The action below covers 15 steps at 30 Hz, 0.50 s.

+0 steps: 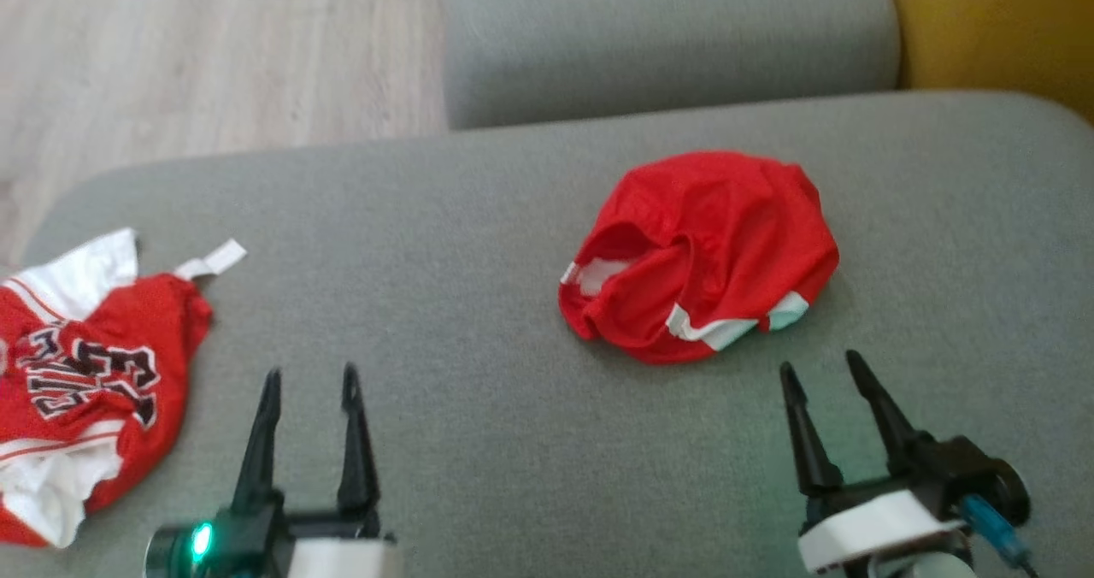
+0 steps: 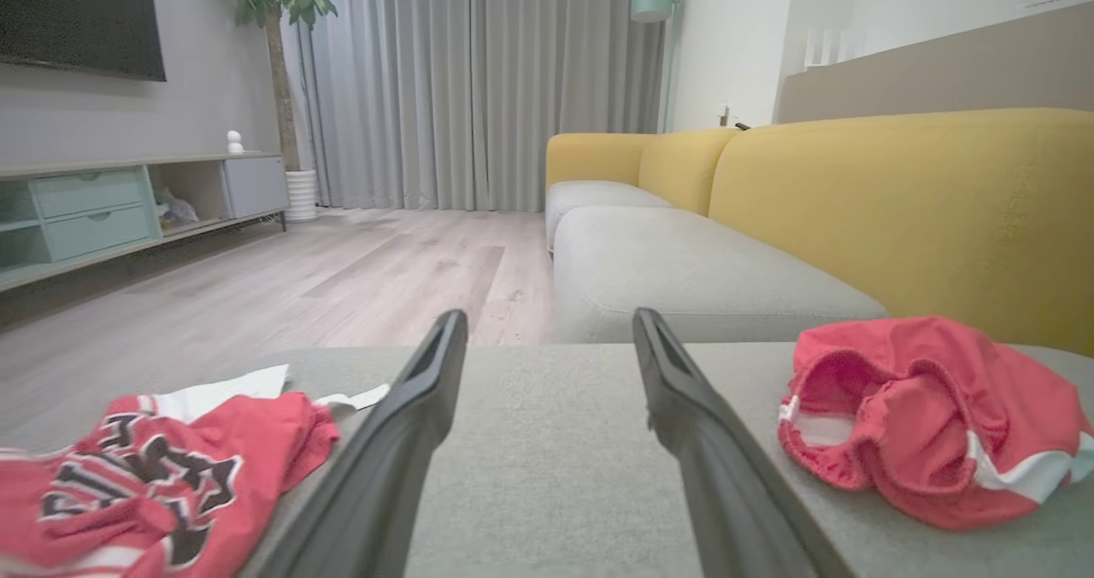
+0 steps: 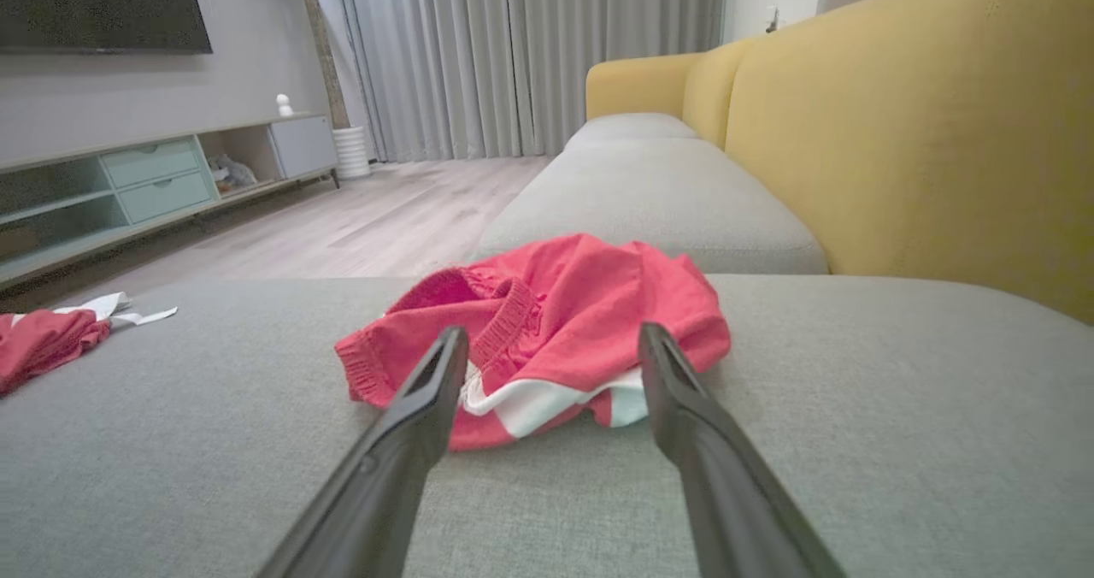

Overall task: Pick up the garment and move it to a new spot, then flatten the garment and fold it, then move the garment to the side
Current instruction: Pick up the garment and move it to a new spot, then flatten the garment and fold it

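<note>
A crumpled red garment with white trim (image 1: 709,244) lies on the grey sofa seat (image 1: 479,244), right of centre; it looks like shorts (image 2: 923,407) (image 3: 581,304). Just short of its near edge, my right gripper (image 1: 818,361) (image 3: 554,330) stands open and holds nothing. Another garment, a rumpled red and white jersey with black lettering (image 1: 94,373) (image 2: 154,475) (image 3: 43,343), lies at the seat's left edge. My left gripper (image 1: 312,373) (image 2: 549,315) is open and empty over bare cushion, a little to the right of the jersey and apart from it.
A second grey seat cushion (image 1: 667,39) lies beyond, with the yellow backrest (image 1: 991,22) on the right. Pale wooden floor (image 1: 171,48) drops away past the seat's left and far edges. Across the room stands a low TV cabinet (image 2: 128,210).
</note>
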### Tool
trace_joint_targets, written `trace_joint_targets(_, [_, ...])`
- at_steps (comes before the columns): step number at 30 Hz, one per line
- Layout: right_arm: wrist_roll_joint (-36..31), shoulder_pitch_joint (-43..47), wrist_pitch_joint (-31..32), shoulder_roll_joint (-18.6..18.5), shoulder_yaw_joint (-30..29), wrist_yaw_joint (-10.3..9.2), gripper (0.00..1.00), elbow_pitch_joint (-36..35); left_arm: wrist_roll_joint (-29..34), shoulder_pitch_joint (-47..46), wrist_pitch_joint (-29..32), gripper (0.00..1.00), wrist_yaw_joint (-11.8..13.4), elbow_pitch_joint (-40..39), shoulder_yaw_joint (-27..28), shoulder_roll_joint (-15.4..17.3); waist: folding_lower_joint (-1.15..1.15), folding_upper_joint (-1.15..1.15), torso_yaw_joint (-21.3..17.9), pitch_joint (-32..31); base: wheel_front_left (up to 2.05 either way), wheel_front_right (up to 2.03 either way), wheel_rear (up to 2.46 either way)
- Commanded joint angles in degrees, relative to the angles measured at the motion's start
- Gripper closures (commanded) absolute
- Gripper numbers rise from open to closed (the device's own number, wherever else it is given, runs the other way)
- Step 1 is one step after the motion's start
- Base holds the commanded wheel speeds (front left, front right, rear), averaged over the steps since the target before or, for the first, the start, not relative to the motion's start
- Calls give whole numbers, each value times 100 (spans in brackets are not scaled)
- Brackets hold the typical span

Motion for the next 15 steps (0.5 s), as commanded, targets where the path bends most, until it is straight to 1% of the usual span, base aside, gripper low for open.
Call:
trace_joint_targets(1, [38,-66,-15,-16,49,39,0,-267,45,-2,-35,0,37,-171,239,-1,2,0,108,-132,0,0,0])
trace_joint_targets(2, [52,2,-15,-16,9,39,0,-324,38,81,-35,0,48,-189,296,-1,2,0,125,-151,0,0,0])
trace_joint_targets(8, [68,153,-15,-16,-36,39,0,-347,328,291,-35,0,-137,-4,412,-1,2,0,153,-187,0,0,0])
trace_joint_targets(15, [32,131,-15,-16,-1,39,0,-291,360,233,-35,0,-196,133,438,-1,2,0,173,-165,0,0,0])
